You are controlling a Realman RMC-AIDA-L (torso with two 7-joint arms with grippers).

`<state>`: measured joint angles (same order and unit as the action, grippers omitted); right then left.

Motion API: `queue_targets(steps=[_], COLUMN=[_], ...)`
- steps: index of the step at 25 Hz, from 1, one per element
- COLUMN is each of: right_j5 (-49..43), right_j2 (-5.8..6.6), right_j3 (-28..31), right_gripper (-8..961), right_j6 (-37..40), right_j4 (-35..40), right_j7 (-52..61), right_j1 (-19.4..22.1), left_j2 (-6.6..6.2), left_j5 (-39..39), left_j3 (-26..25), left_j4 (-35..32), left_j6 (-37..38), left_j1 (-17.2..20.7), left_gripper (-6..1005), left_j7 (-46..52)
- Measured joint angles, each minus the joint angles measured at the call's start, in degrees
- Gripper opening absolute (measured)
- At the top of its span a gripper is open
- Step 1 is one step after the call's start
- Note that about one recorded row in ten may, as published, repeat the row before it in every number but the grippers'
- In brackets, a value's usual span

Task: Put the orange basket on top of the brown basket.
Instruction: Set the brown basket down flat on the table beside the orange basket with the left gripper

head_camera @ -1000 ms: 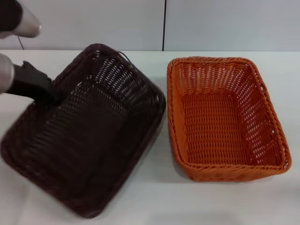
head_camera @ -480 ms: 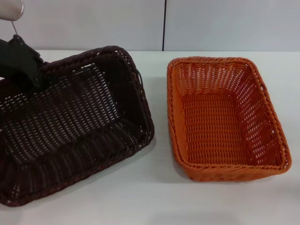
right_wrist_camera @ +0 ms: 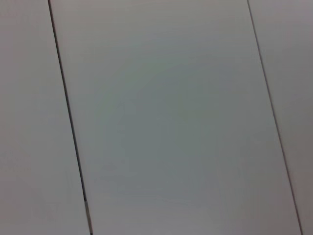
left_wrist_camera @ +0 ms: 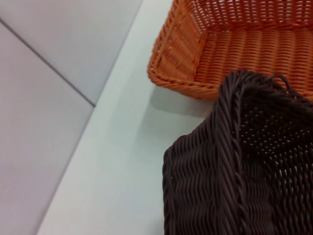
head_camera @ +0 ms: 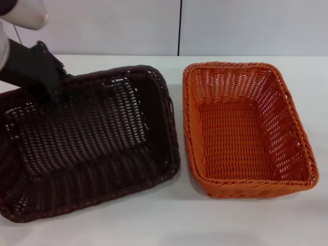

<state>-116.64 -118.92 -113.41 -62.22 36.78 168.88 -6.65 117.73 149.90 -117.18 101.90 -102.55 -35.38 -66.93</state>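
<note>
Left gripper jaws clamping the brown basket far rim, basket tilted up beside orange basket on desk

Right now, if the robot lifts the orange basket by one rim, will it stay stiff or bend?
The orange basket probably stays fairly stiff: its braided rim and woven walls hold a clean rectangle. It looks light, being openwork and empty. Lifted by one rim, it would likely tilt.
</note>
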Motion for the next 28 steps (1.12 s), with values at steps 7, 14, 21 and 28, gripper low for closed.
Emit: queue_targets(steps=[7,14,21,28], right_j5=[0.0,0.0,0.0,0.0], right_j2=[0.07,0.23,0.27,0.41], right_j3=[-0.1,0.1,0.4,0.4], right_gripper=[809,809,809,810], right_j6=[0.3,0.5,0.5,0.7], right_j4=[-0.1,-0.6,-1.2,-1.9], right_j7=[0.0,0.0,-0.1,-0.2], right_j1=[-0.5,-0.9,-1.4,-1.5], left_j2=[-0.27,-0.35,0.34,0.44], left_j5=[0.8,3.6,3.6,3.1], left_j3=[0.0,-0.3,5.5,9.7], left_j4=[-13.7,-29.4,-30.4,-24.8], left_j6=[5.2,12.5,17.8,24.5], left_j1=[-4.8,-12.2,-12.7,-9.7], left_gripper=[207,199,297,521], left_j7=[-2.1,-3.1,-1.2,2.2])
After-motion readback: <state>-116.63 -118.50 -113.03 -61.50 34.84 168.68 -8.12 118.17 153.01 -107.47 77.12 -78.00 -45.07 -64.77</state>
